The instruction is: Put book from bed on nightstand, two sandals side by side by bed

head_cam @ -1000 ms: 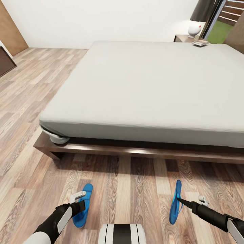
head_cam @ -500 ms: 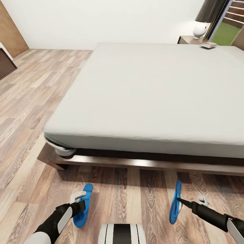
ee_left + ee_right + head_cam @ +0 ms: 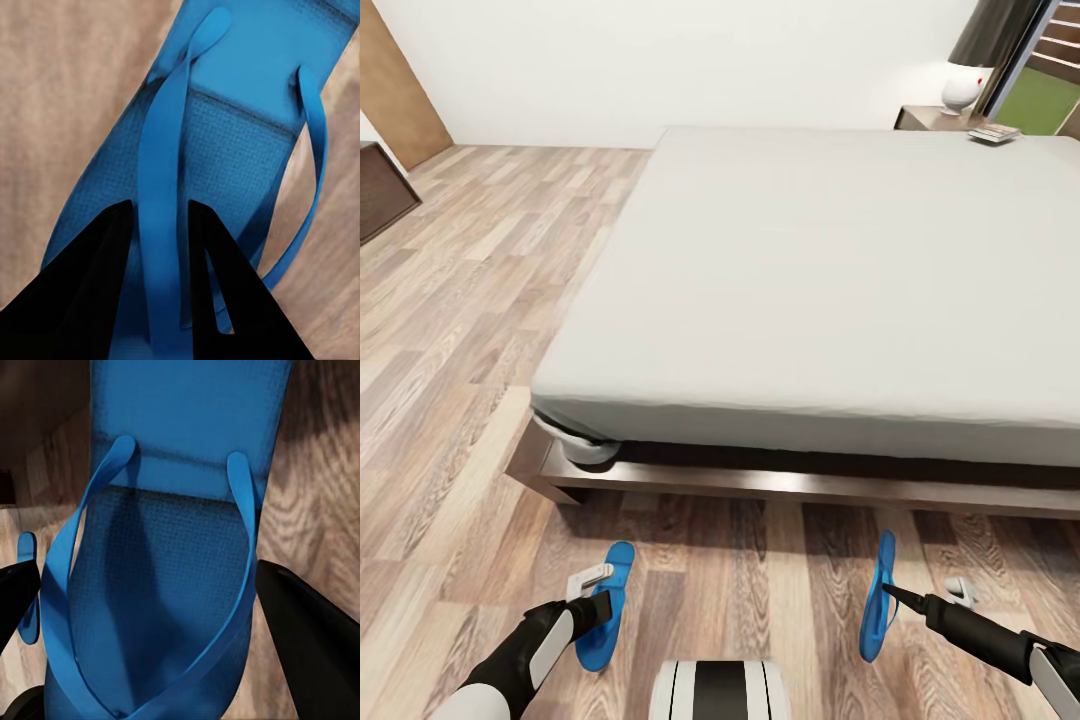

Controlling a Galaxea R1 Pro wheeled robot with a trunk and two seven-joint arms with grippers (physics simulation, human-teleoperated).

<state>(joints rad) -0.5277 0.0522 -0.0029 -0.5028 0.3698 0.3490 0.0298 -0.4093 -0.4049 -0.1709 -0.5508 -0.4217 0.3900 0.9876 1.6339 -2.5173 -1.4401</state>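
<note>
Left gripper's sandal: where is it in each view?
Head view: sandal, bottom left, in the left gripper.
Left wrist view: close up, strap between the fingers.
Right wrist view: likely the small blue shape beyond the other sandal.
Shared landmark: wood-plank floor.

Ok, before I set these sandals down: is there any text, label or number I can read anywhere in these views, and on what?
None can be read.
Small thin book at the far corner of the pale grey mattress: too small and blurred to read.
Two bright blue flip-flop sandals, one in each gripper: plain, no markings.
White lamp base: one red dot, no lettering.
</note>
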